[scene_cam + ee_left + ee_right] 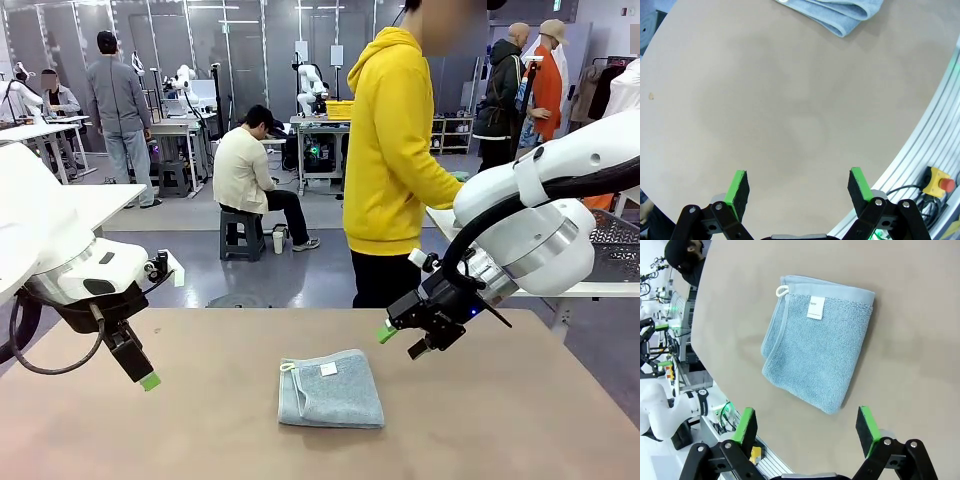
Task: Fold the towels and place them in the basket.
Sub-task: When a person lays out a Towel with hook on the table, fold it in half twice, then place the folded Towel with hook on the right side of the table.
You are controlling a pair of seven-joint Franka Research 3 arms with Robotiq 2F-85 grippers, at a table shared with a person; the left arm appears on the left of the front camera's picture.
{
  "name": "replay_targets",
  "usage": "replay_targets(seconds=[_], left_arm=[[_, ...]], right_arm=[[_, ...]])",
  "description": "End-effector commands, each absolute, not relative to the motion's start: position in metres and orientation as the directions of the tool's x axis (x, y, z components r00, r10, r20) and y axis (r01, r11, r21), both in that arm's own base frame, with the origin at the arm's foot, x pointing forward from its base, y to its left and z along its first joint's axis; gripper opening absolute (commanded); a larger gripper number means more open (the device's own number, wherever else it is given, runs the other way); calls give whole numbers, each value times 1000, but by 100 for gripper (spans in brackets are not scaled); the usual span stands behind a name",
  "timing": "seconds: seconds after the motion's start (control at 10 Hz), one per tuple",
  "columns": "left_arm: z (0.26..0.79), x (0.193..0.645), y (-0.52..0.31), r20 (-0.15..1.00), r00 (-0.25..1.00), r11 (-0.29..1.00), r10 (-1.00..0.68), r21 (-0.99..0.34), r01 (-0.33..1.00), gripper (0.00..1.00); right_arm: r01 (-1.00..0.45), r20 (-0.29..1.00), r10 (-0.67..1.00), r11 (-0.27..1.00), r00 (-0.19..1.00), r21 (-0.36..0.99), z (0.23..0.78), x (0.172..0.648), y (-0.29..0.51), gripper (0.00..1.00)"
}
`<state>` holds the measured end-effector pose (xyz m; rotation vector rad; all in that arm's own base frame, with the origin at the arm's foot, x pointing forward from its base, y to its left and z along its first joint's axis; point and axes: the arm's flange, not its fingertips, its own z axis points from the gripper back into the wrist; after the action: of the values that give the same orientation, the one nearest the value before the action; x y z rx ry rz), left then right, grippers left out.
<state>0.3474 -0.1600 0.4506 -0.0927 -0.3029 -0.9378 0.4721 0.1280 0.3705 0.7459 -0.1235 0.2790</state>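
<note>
Nearest the lens, bare brown table (200, 440), nothing lying on this near strip. Above it at the left, left claw (800, 185), jaws wide apart, green pads clear of everything, well apart from the cloth. Mid-table, one grey-blue towel (331, 390), flat in a roughly square fold, white label (815, 307) face up, corner loop (781, 290) at the far left corner as seen from the front. Just beyond its far right corner, right claw (403, 342), raised off the table, jaws likewise wide apart, holding nothing, pointed down toward the towel. Behind, at the far edge, person in a yellow hoodie (395, 150).

Judged by look: terry, so soft, light and limp. No risk of breaking, some risk of sagging and falling open if lifted by a single layer. Stacked layers visible along the side below the loop in the right wrist view. Best taken there or at another thick edge, pinching through the whole stack, lower finger slid under against the table. Probably one claw enough; two at opposite edges safer for keeping the fold on the way to the basket
</note>
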Motion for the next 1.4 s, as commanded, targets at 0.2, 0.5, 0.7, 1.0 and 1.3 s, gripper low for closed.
replay_targets(seconds=[0.2, 0.5, 0.7, 1.0, 1.3], left_arm=[[450, 348, -161, 293, 558, 599, -776, 65, 798, 100], [450, 348, -161, 293, 558, 599, -776, 65, 798, 100], [450, 348, -161, 293, 558, 599, -776, 65, 798, 100], [450, 348, -161, 293, 558, 599, -776, 65, 798, 100], [450, 348, -161, 293, 558, 599, -776, 65, 798, 100]], right_arm=[[-302, 211, 216, 706, 953, 641, 375, 471, 130, 100], [-302, 211, 216, 706, 953, 641, 375, 471, 130, 100], [-302, 211, 216, 706, 953, 641, 375, 471, 130, 100], [-299, 212, 211, 699, 954, 650, 372, 472, 130, 100], [-329, 284, 171, 600, 943, 729, 352, 458, 115, 100]])
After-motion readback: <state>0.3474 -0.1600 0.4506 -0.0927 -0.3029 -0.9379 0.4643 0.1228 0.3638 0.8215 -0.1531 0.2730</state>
